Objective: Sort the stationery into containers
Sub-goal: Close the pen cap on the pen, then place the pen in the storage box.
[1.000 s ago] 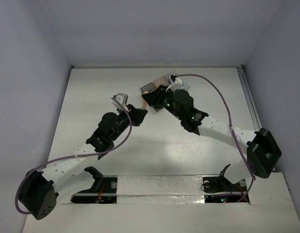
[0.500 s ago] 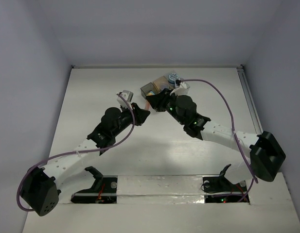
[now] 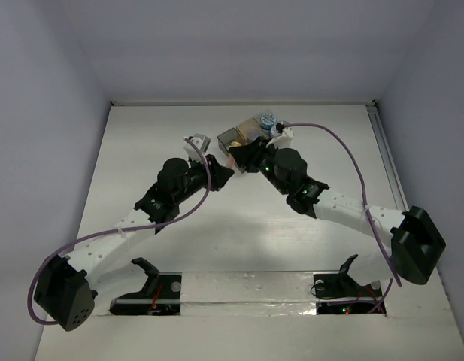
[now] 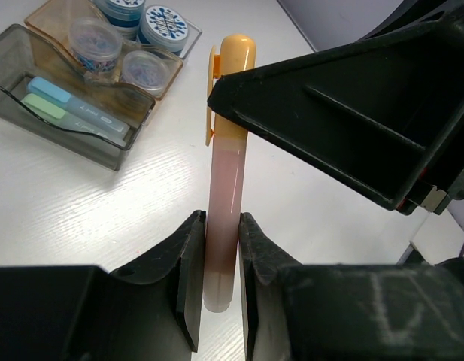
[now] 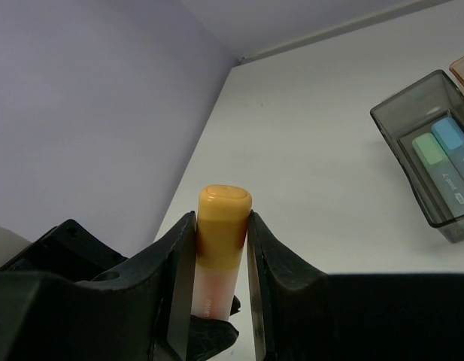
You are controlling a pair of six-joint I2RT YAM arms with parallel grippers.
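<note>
The left gripper (image 4: 222,222) and right gripper (image 5: 220,229) are sharing one highlighter (image 4: 225,165) beside the containers (image 3: 233,138).
Nearest the left wrist camera, the left gripper is clamping the pink barrel while the right is pinching the orange cap. This is probably a handover, so one should be releasing only once the other is holding firm. At ten o'clock beyond, the dark grey box (image 4: 81,147) is holding blue and green sticks (image 4: 55,90) and the tan box (image 4: 47,13) patterned rolls (image 4: 162,22). The arms are hiding some of these contents in the top view.
</note>
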